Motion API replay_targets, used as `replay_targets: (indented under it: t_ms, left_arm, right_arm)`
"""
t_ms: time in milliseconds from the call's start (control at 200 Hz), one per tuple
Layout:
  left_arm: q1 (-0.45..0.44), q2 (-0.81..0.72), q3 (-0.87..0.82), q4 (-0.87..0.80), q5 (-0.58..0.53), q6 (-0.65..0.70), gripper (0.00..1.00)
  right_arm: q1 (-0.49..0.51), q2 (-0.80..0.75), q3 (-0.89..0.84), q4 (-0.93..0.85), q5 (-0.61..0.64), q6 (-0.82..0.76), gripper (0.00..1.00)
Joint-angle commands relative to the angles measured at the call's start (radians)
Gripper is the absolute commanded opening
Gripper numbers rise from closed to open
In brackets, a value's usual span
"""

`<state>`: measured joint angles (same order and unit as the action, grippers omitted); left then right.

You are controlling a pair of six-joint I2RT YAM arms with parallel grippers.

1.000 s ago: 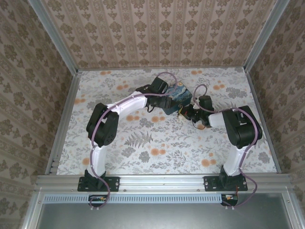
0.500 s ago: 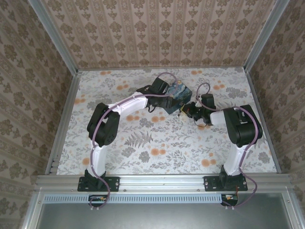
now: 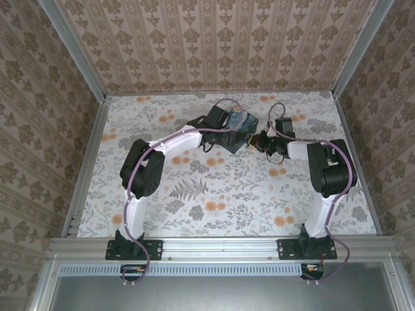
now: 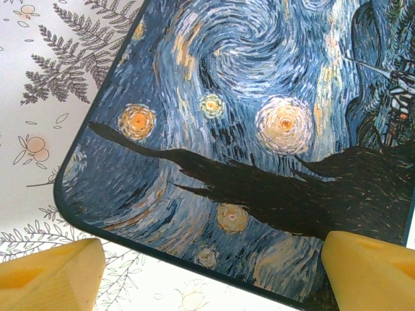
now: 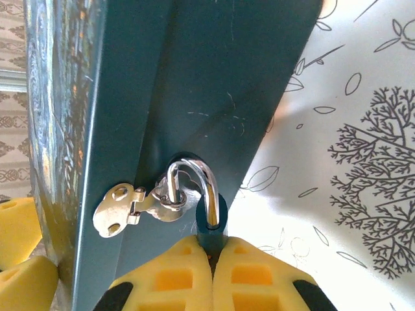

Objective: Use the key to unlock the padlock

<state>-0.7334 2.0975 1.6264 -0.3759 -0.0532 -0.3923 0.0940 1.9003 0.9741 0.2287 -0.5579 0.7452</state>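
Observation:
The padlock [image 5: 211, 219] has a dark teal body and a silver shackle, which is hooked through the ring of a metal hasp [image 5: 126, 207] on the side of the Starry-Night box [image 5: 214, 78]. My right gripper [image 5: 213, 251] is shut on the padlock's body, at the box's right side in the top view [image 3: 260, 141]. My left gripper [image 4: 214, 275] is open over a corner of the box lid [image 4: 246, 123], its yellow fingers [image 4: 52, 275] wide apart; from above it sits at the box's left end [image 3: 225, 124]. The key is hidden.
The box [image 3: 242, 124] lies flat at the back middle of the floral table [image 3: 194, 194]. Patterned walls and metal rails enclose the table. The left gripper's yellow fingers [image 5: 16, 227] show at a corner of the box's lid.
My right gripper has moved a little toward the back. The box has shifted slightly toward the back. The left arm has barely moved.

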Motion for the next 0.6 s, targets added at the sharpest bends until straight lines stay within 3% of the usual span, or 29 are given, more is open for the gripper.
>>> replay_targets:
  t_ms: [0,215,370,595]
  left_arm:
    - [-0.004,0.098,-0.04,-0.202,-0.005,0.028,0.88]
    - [-0.004,0.111,-0.034,-0.207,-0.005,0.031,0.88]
    - [-0.005,0.116,-0.031,-0.212,-0.004,0.03,0.87]
    - [-0.006,0.118,-0.034,-0.214,-0.003,0.03,0.87]
  right_arm:
    - [-0.035,0.006,0.018,-0.061,0.046,-0.046,0.0]
    - [-0.048,0.102,0.196,-0.216,-0.048,-0.077,0.0]
    - [-0.061,0.129,0.19,-0.076,-0.152,0.089,0.0]
    - [-0.09,0.096,0.198,-0.175,-0.078,0.025,0.0]
